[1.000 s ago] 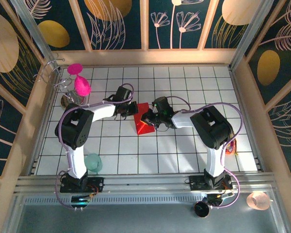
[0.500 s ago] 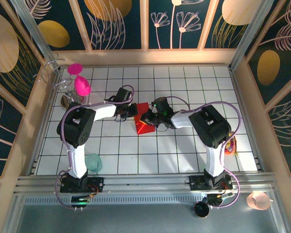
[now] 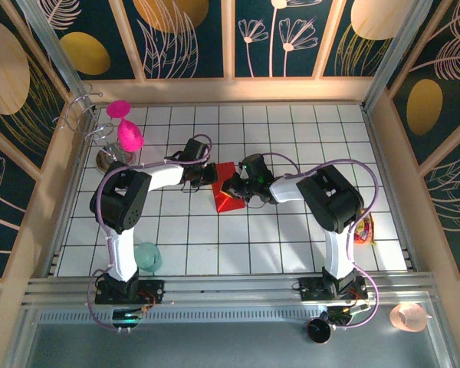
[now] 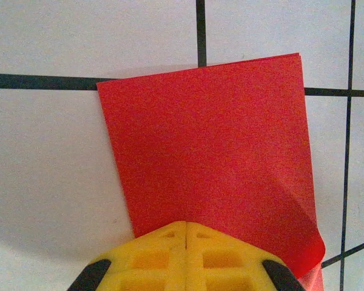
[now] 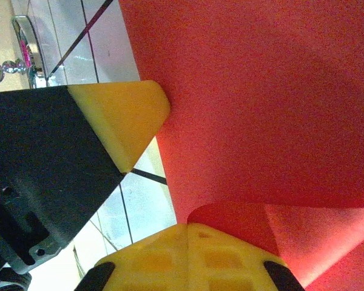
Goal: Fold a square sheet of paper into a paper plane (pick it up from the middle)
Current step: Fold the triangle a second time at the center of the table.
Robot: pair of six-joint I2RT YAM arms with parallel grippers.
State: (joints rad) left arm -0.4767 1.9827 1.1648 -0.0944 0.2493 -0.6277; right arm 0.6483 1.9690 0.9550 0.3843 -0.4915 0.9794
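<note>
On the left, by the magenta goblets (image 3: 129,135), nothing differs from a second ago. The left gripper (image 4: 186,231) is clenched, its yellow fingers (image 4: 151,257) pressed flat together with no gap. The tips sit on the near edge of the square sheet of paper (image 4: 212,151). Whether they pinch that edge or only press it down cannot be told.

The sheet lies partly folded on the white tiled table (image 3: 291,230), around the middle, between the two claws. One flat red panel spreads across a black grid line, and a corner lifts at its right.

The right gripper (image 5: 188,233) is clenched too, its tips closed on a curled-up flap of the red sheet that bends over just in front of them. In the right wrist view, the left claw's yellow tip touches the paper's edge.

Compared with a second ago, both claws stay closed and the paper keeps its place. The left arm's elbow has shifted a little to the right, and the right arm's elbow has moved slightly towards the centre.
</note>
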